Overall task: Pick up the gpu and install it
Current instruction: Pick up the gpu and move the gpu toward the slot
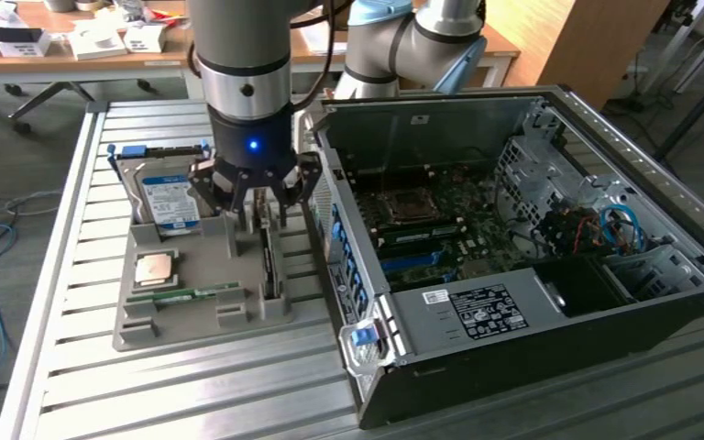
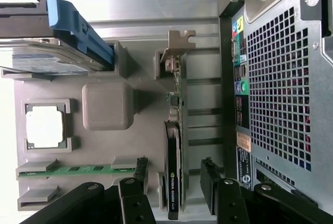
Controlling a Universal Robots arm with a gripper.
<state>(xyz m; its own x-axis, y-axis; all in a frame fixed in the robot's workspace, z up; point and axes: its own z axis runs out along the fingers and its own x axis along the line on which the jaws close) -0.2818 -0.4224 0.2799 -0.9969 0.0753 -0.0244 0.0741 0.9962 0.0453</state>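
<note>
at the exterior view's left, a table (image 1: 95, 403) of ribbed silver metal slats is seen, and a grey moulded plastic tray (image 1: 144, 335) with blocky pockets is laid on it. in the tray's far left pocket a silver hard drive (image 1: 166, 197) with a blue label is stood upright, and a blue plastic clip is fitted along its top edge. nearer on the tray, a square processor chip (image 1: 157, 269) with a dull metal lid is seated flat in a square recess, and a narrow green memory stick (image 1: 187, 295) is stood on its long edge just in front of it.

along the tray's right side the gpu (image 1: 269, 261) is stood on edge in a long slot. in the wrist view its thin green edge (image 2: 176, 99), a bent silver end bracket and a black fan housing are shown. the gripper (image 1: 260, 215) is hung directly over the far part of the card, with its black jointed fingers (image 2: 140, 164) spread wide, one on each side of the card. a gap is seen between each fingertip and the card, so nothing is pinched.

at the exterior view's right, an open black computer case (image 1: 425, 119) is laid on its side, just beside the tray. a green motherboard (image 1: 432, 215) is exposed inside it. a perforated metal grille (image 2: 281, 88) is shown on the wall facing the tray.
</note>
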